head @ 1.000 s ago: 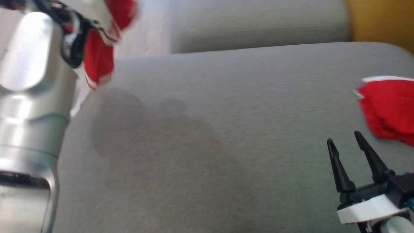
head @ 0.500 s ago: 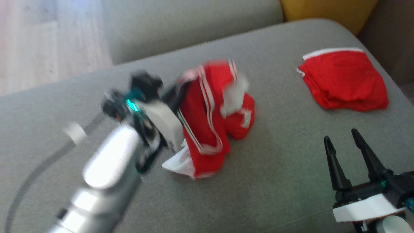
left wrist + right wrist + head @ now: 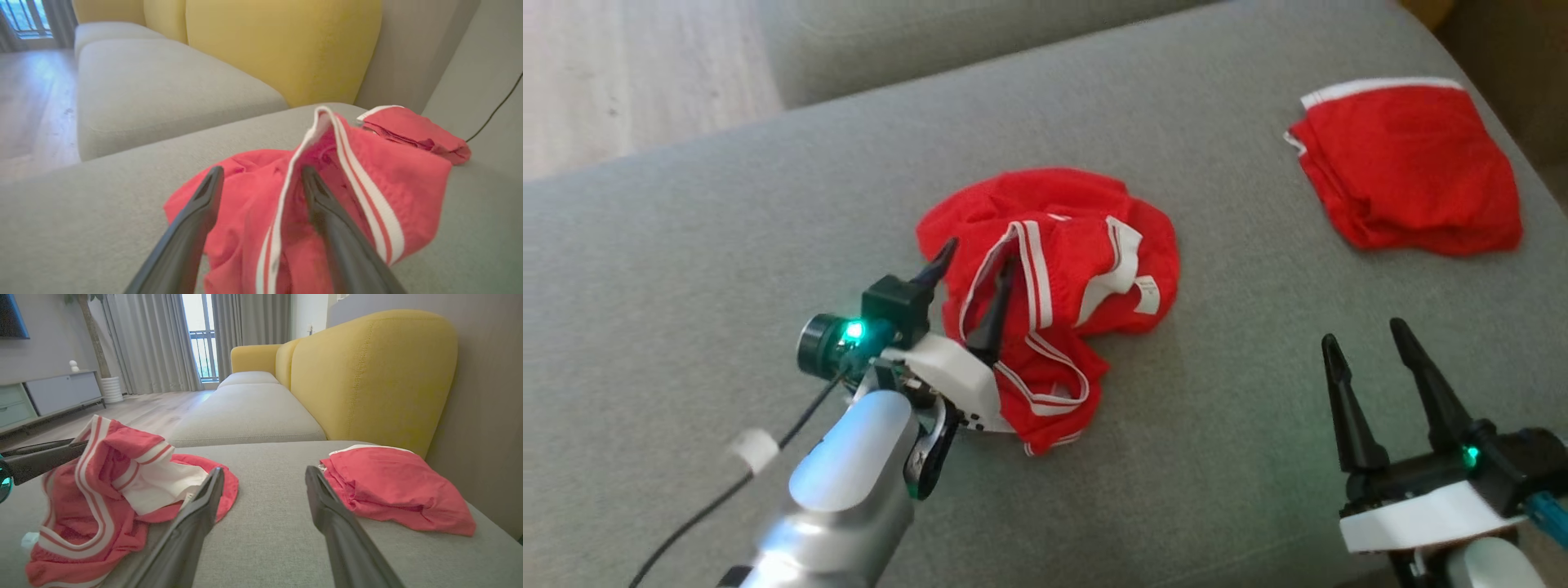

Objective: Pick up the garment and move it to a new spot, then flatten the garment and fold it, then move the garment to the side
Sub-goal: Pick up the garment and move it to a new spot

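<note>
The garment, red with white-striped edging, lies crumpled in the middle of the grey sofa cushion. My left gripper sits at its left edge with the jaws open. One finger is outside the cloth and the other rests in a striped fold. In the left wrist view the garment bulges up around my left gripper, and a white band runs between the fingers. My right gripper is open over bare cushion at the lower right, holding nothing. The right wrist view shows the garment to the left of my right gripper.
A second red garment, folded flat, lies at the cushion's far right corner, also seen as the folded piece. A yellow backrest rises behind it. A second grey seat and wooden floor lie beyond.
My left arm has swung down from the upper left with the garment, and its jaws have opened, leaving the garment heaped on the cushion. The head camera has shifted. My right gripper stays open.
</note>
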### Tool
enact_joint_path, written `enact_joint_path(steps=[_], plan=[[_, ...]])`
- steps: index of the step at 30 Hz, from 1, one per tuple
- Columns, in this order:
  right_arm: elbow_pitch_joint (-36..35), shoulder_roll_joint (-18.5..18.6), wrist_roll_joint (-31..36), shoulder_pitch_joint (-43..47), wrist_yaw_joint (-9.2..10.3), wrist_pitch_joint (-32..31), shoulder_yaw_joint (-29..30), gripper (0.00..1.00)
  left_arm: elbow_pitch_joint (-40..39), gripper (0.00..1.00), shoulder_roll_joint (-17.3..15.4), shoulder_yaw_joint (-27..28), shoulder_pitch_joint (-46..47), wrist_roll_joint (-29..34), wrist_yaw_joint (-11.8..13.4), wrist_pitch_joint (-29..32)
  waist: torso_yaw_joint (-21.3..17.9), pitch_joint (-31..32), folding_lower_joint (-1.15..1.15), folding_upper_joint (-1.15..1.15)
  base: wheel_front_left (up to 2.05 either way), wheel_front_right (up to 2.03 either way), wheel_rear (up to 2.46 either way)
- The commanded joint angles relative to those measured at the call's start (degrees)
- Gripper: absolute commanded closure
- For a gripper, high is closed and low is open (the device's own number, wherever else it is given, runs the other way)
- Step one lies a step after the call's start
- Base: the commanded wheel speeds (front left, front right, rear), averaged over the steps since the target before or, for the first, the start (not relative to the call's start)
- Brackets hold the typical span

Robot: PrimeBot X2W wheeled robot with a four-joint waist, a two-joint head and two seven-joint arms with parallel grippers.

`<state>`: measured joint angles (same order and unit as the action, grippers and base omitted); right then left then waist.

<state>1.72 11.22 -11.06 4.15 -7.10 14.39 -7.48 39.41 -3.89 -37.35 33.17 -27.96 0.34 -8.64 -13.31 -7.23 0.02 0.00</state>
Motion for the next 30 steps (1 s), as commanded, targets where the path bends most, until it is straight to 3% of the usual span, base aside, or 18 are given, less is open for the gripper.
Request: enact_joint_path(steps=[1, 5, 9, 18, 22, 30], plan=[[-1.27, 0.18, -0.61, -0.73, -0.39, 0.61, -1.36, 0.00, -0.99, 0.00, -0.42, 1.56, 2.03, 0.72, 0.90, -2.06, 2.15, 2.89, -0.02, 0.00, 0.00, 0.00, 0.00], [-0.84, -0.98, -2.16, 1.09, -0.39, 0.61, -1.31, 0.00, -0.61, 0.00, -0.18, 3.31, -2.04, -0.28, 2.95, -5.22, 5.16, 7.34, -0.02, 0.00, 0.00, 0.00, 0.00], [-1.28, -2.02, -2.64, 2.78, -0.39, 0.61, -0.36, 0.00, -5.25, 0.00, -0.52, 6.16, -7.90, -0.98, 4.76, -6.23, 8.23, 9.91, -0.02, 0.00, 0.00, 0.00, 0.00], [-0.65, -4.64, -1.31, 6.91, -0.39, 0.61, 0.46, 0.00, -30.13, 0.00, -2.00, 15.18, -28.65, 7.46, 11.48, -6.34, 13.11, 14.11, -0.02, 0.00, 0.00, 0.00, 0.00], [-0.65, -5.86, -0.51, 8.10, -0.39, 0.61, 1.42, 0.00, -37.08, 0.00, -2.75, 18.81, -36.84, 12.77, 11.83, -6.35, 14.43, 15.20, -0.02, 0.00, 0.00, 0.00, 0.00], [-1.01, -6.25, 1.24, 10.72, -0.39, 0.61, 1.18, 0.00, -39.86, 0.00, -1.41, 21.88, -47.61, 16.95, 10.71, -6.35, 15.45, 16.54, -0.02, 0.00, 0.00, 0.00, 0.00]])
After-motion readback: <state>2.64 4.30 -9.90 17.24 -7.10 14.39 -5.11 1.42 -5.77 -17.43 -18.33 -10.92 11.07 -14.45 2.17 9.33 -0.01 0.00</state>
